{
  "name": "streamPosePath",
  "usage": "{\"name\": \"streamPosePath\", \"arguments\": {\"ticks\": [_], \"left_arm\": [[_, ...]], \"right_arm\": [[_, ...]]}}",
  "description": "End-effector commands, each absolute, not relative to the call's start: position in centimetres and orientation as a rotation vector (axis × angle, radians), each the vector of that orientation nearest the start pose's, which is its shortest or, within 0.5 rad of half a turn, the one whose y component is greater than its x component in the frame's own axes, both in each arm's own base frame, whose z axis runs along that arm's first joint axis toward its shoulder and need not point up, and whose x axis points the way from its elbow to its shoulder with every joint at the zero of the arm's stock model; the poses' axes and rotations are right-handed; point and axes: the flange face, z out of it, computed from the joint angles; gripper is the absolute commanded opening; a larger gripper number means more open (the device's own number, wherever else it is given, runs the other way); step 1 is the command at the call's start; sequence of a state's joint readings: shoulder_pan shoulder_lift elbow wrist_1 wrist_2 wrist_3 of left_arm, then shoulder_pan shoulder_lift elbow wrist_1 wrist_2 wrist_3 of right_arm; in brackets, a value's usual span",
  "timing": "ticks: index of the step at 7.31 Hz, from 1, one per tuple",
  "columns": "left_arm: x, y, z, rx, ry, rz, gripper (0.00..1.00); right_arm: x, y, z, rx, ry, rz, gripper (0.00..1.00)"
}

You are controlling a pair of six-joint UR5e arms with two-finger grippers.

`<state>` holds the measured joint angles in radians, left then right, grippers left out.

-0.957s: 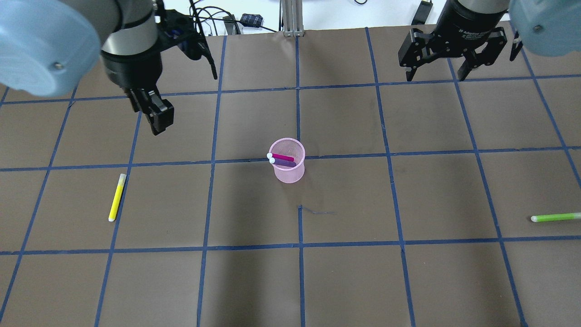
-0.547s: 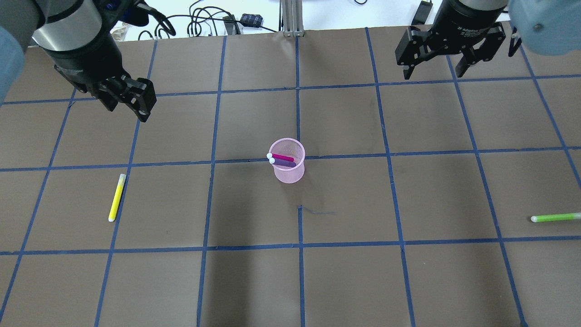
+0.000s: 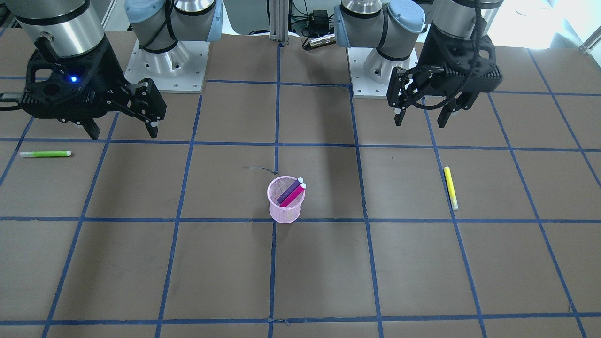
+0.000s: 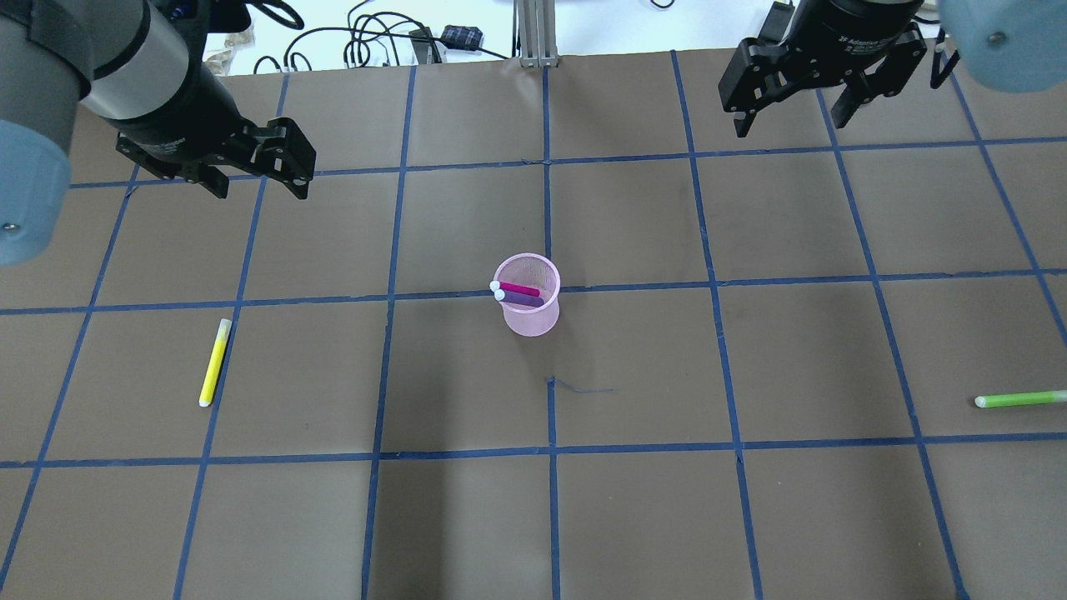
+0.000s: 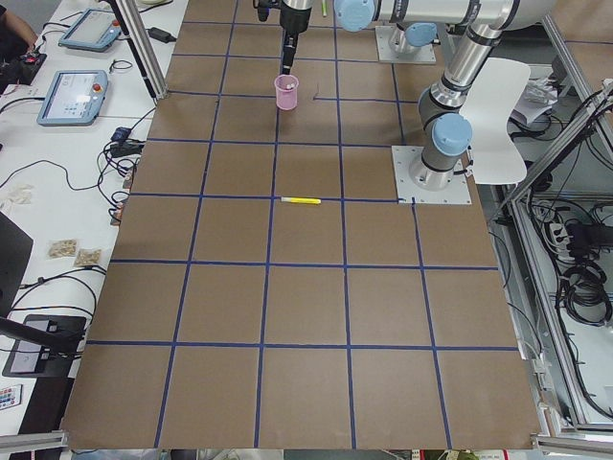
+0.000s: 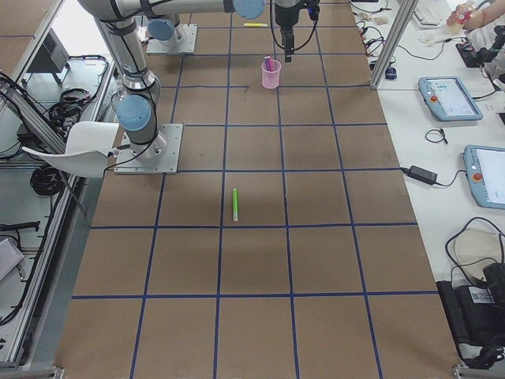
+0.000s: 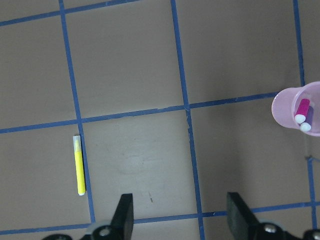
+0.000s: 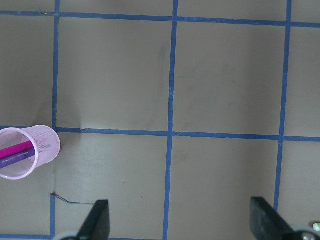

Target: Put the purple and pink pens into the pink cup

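Note:
The pink mesh cup [image 4: 533, 321] stands upright near the table's middle. The pink pen [image 4: 525, 288] and the purple pen [image 4: 527, 297] lean side by side inside it, white caps up. They also show in the front-facing view, in the cup [image 3: 284, 213]. My left gripper [image 4: 260, 185] is open and empty, high over the far left, well away from the cup. My right gripper [image 4: 788, 127] is open and empty, high over the far right. The cup shows at the right edge of the left wrist view [image 7: 282, 100] and at the left edge of the right wrist view [image 8: 50, 145].
A yellow pen [image 4: 214, 362] lies on the table left of the cup, below my left gripper. A green pen [image 4: 1019, 399] lies near the right edge. Blue tape lines grid the brown table. Cables lie beyond the far edge.
My left gripper has swung away from the cup toward the far left and turned about its axis. My right gripper has drifted slightly toward the far edge. The cup and pens have not moved.

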<state>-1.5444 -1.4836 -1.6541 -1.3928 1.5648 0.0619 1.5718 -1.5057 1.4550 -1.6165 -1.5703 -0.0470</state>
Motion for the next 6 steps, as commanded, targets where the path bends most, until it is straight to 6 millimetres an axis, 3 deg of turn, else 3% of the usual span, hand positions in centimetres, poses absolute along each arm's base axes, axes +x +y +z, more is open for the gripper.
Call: {"name": "streamPosePath", "arguments": {"ticks": [1, 6], "left_arm": [[-12.31, -46.89, 50.60, -0.023, 3.163, -0.235, 1.00], [-12.02, -46.33, 51.08, -0.032, 3.160, -0.151, 1.00]], "right_arm": [[12.93, -52.80, 51.58, -0.060, 3.140, -0.135, 1.00], [13.02, -52.69, 51.16, -0.053, 3.139, -0.118, 1.00]]}}
